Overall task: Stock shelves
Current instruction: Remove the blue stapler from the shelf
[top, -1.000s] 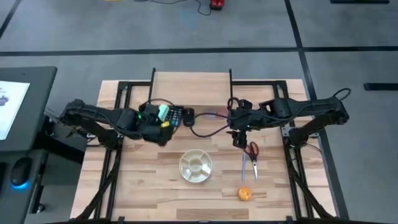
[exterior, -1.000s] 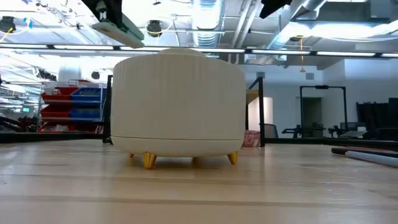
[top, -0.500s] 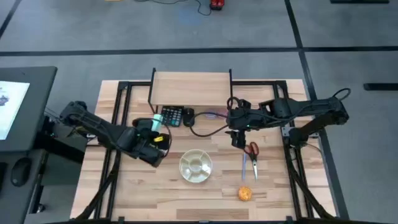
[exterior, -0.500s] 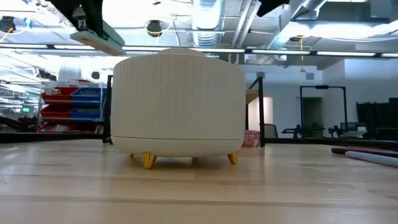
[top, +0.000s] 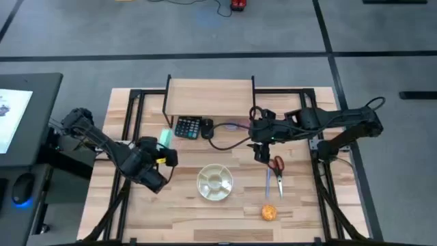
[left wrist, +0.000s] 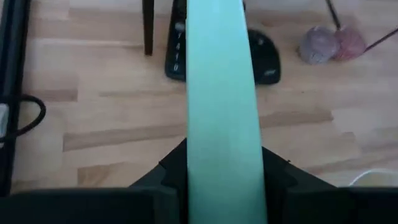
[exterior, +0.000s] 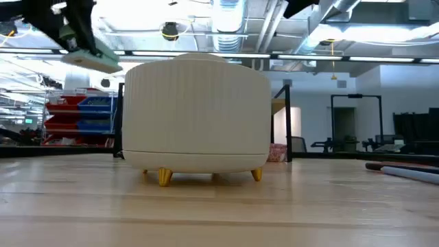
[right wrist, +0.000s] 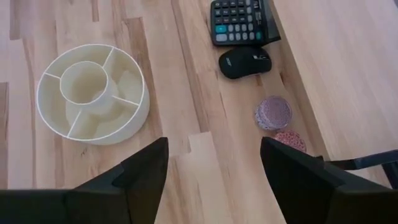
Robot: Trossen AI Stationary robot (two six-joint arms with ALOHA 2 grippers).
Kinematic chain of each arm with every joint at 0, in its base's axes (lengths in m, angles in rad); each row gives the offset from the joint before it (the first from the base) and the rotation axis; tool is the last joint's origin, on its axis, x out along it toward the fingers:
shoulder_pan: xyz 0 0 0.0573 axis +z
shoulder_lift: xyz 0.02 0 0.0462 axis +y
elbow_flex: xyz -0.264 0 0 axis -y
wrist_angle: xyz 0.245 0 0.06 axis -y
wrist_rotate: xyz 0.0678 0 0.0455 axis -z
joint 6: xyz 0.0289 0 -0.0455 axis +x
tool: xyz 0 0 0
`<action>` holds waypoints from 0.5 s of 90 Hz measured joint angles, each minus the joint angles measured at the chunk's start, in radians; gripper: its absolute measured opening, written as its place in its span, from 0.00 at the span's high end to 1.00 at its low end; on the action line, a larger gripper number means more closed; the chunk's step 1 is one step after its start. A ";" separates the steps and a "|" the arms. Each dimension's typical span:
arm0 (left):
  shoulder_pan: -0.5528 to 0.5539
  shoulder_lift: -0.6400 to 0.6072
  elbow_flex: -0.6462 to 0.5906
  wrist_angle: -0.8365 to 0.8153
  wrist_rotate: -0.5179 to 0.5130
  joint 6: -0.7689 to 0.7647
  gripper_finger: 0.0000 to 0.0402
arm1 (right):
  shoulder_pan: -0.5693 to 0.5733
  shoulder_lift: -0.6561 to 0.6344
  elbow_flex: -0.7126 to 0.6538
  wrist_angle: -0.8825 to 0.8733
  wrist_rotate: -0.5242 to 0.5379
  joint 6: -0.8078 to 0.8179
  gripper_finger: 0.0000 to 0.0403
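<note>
Light-wood shelves (top: pixel 209 91) on black legs

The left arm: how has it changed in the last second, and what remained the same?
The left gripper, shut on the mint-green object, pulled back from beside the calculator toward the table's left front, carrying the object along. The right gripper, open, the divided dish, scissors and the shelf stayed put.

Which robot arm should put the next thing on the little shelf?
Probably the left. Its tool is already shut on a mint-green flat object, lifted above the table beside the shelf. The right tool is open and empty, hovering near the divided bowl.
</note>
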 joint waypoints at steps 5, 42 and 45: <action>-0.002 0.000 -0.026 0.015 0.009 0.000 0.78 | 0.000 0.000 0.000 0.000 0.000 0.004 0.39; -0.013 0.001 -0.207 0.173 0.133 0.036 0.78 | 0.000 0.000 0.000 0.000 -0.001 0.046 0.39; -0.016 0.001 -0.221 0.186 0.141 0.035 0.78 | 0.000 0.000 0.000 0.000 -0.001 0.050 0.39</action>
